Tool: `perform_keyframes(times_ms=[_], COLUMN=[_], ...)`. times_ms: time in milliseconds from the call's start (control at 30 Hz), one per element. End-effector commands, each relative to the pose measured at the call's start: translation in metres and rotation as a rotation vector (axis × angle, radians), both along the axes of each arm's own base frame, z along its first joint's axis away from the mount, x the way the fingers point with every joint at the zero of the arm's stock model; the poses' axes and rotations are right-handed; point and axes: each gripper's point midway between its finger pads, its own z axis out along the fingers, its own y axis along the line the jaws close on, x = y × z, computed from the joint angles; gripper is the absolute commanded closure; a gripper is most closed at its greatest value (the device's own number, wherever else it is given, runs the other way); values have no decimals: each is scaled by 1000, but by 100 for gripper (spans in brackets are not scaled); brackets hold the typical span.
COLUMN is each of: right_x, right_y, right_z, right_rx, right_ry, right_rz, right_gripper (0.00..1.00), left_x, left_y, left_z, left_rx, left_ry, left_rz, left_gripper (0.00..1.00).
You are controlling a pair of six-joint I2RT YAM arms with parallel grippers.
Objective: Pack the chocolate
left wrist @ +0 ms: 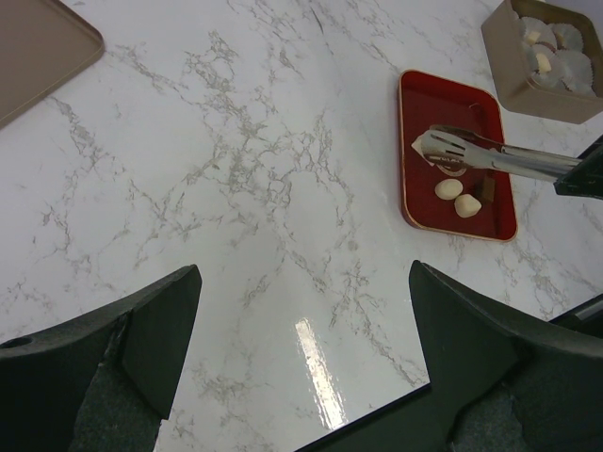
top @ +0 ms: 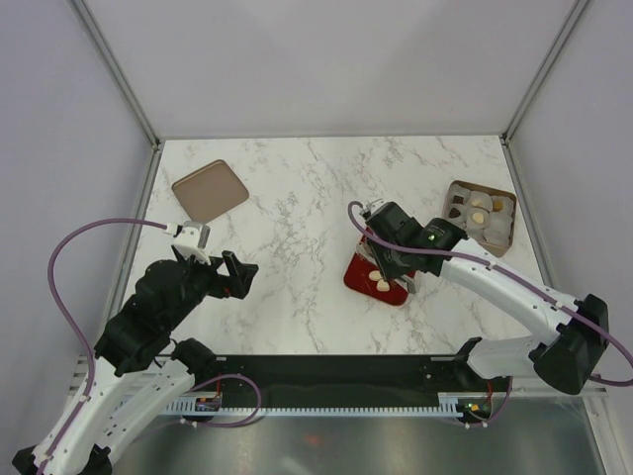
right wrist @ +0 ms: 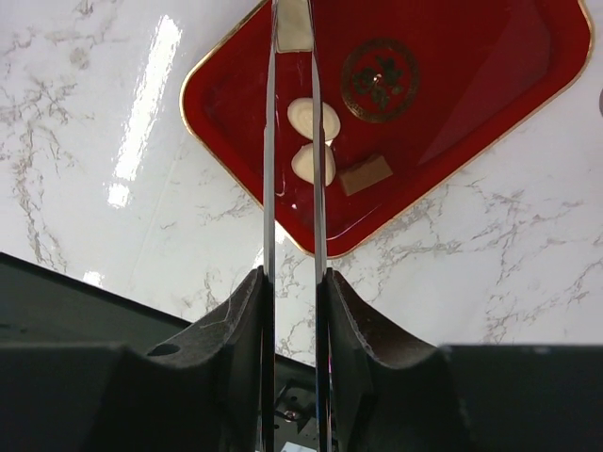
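Observation:
The red tray lies right of centre and also shows in the left wrist view and the right wrist view. On it lie two cream chocolates and one brown rectangular chocolate. My right gripper is shut on metal tongs, whose tips hang over the tray. A cream piece appears to sit between the tong tips. In the top view the right gripper is above the tray's far end. My left gripper is open and empty over bare table, also in the top view.
A brown cardboard box with several chocolates in its cups stands at the right rear, and shows in the left wrist view. A tan flat lid lies at the left rear. Frame posts and side walls border the marble table.

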Motion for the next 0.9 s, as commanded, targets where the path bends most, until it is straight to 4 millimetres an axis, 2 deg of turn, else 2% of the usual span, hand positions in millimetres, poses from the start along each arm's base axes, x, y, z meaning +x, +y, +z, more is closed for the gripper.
perform_keyframes(times_ms=[0,100,200,267,300,433,633,867], right_x=[14,31,51,67,68,83,93,86], right_y=[-4,-15,-41,-68,-68,-103,-149,-203], right_z=[23,41,54,61,63,68,69,67], right_rx=[26,47,46,30,30,3,-34,-91], right_ry=[-56,-92,-129,-152,-157,-181,-196,-202], right_rz=[-50,-105,-193,-290,-289,-419,-573,-746], right_gripper=[70,71,71,71,71,71,71,71], left_x=[0,0,0,0,0,0,-1,-2], left_y=[1,1,1,0,0,-1,-4,-11], left_z=[3,3,3,3,2,3,1,-3], left_rx=[-28,-28,-27,-26,-25,-27,-22,-15], left_ry=[-4,-4,-1,0,2,-1,8,29], left_rz=[21,21,19,19,16,13,-4,-44], left_gripper=[0,0,0,0,0,0,0,0])
